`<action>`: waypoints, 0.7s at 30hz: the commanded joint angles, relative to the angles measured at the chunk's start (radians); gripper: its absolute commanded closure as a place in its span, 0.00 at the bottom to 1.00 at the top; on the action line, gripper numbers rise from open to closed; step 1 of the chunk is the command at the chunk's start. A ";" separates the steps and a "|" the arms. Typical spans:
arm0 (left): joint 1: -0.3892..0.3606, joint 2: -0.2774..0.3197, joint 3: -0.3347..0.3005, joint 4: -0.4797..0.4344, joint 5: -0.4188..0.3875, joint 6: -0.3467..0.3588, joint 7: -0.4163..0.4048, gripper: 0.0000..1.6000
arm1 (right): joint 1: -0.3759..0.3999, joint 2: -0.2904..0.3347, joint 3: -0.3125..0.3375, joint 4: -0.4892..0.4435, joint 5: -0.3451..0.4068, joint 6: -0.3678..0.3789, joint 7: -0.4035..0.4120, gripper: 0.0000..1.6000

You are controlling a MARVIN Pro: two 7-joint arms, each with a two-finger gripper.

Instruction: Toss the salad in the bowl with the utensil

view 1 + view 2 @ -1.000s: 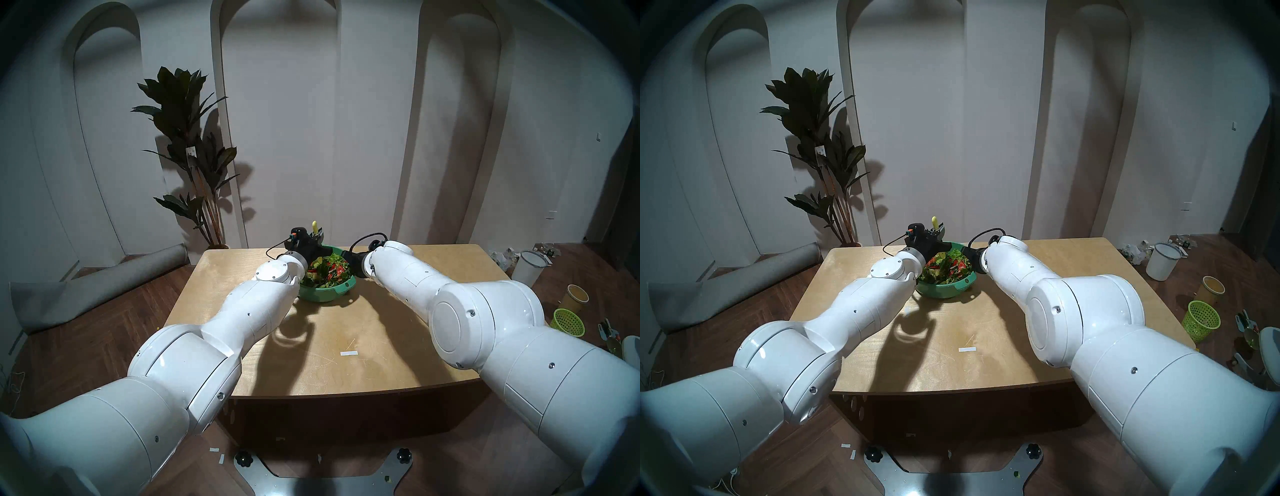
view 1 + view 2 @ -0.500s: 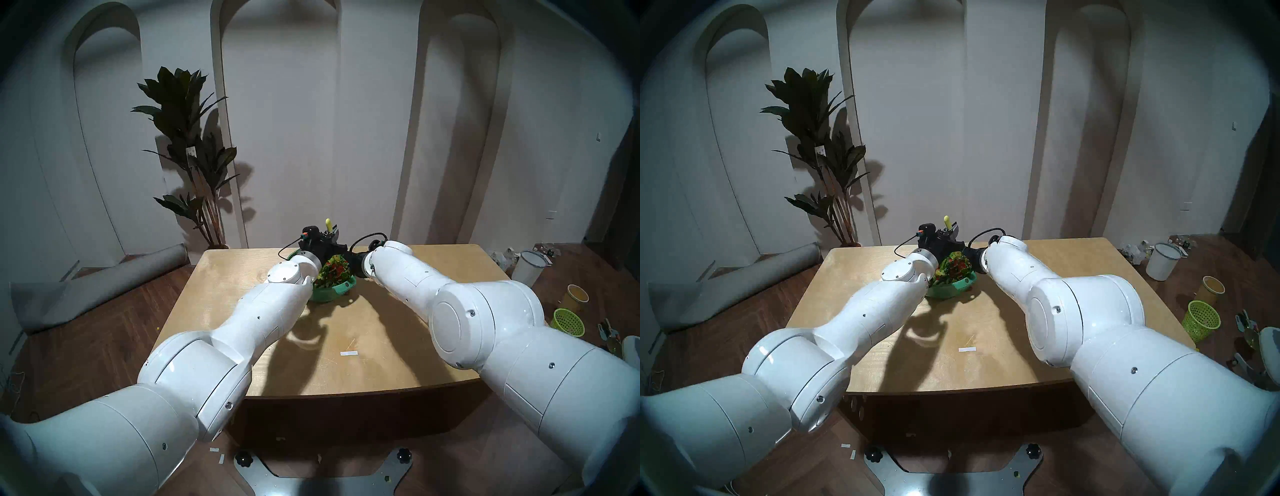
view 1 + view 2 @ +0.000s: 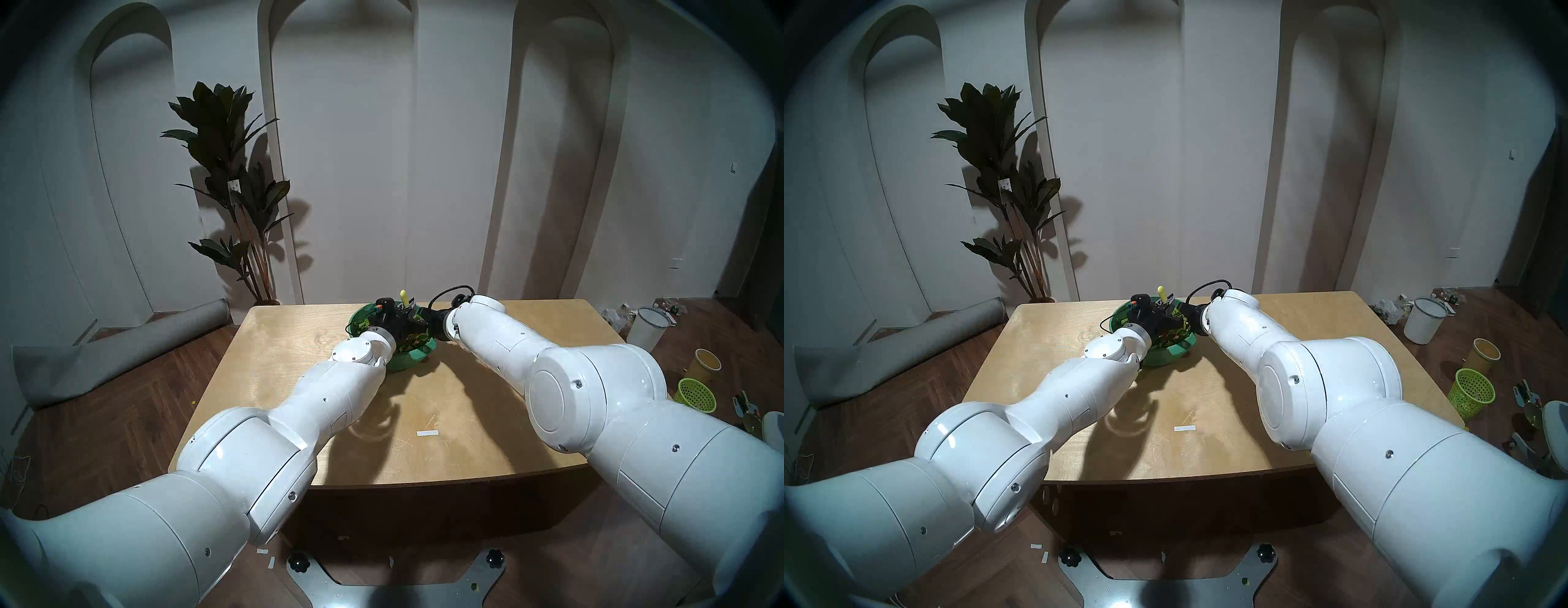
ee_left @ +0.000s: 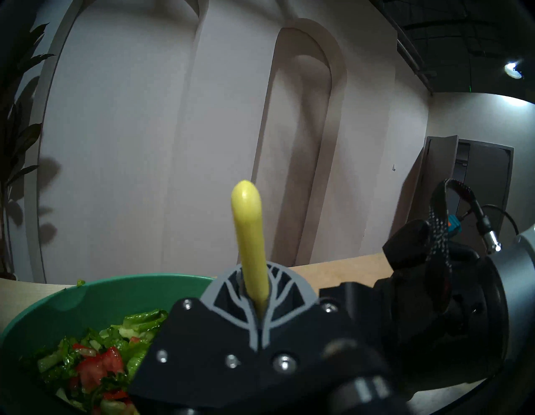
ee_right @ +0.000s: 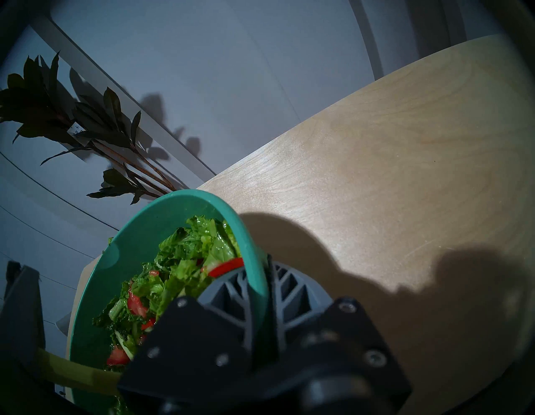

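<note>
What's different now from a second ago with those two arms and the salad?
The left gripper, shut on the yellow-green spoon, swung rightward and dipped low over the salad, now covering most of it in the head view. The right gripper kept its pinch on the bowl rim. The bowl and table stayed put.

utensil [image 4: 249, 240] tip hidden, perhaps under salad [image 4: 86, 368]
</note>
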 commanded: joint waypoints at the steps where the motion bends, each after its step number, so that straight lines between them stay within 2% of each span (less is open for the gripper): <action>1: -0.059 0.016 -0.002 0.027 0.013 -0.031 0.015 1.00 | 0.040 0.001 0.002 -0.034 0.002 -0.011 0.007 0.82; 12: -0.076 0.046 -0.014 0.047 0.018 -0.064 0.024 1.00 | 0.040 0.001 0.002 -0.034 0.002 -0.011 0.007 0.82; 21: -0.028 0.045 -0.043 -0.020 -0.003 -0.094 -0.013 1.00 | 0.040 0.001 0.002 -0.034 0.002 -0.011 0.007 0.82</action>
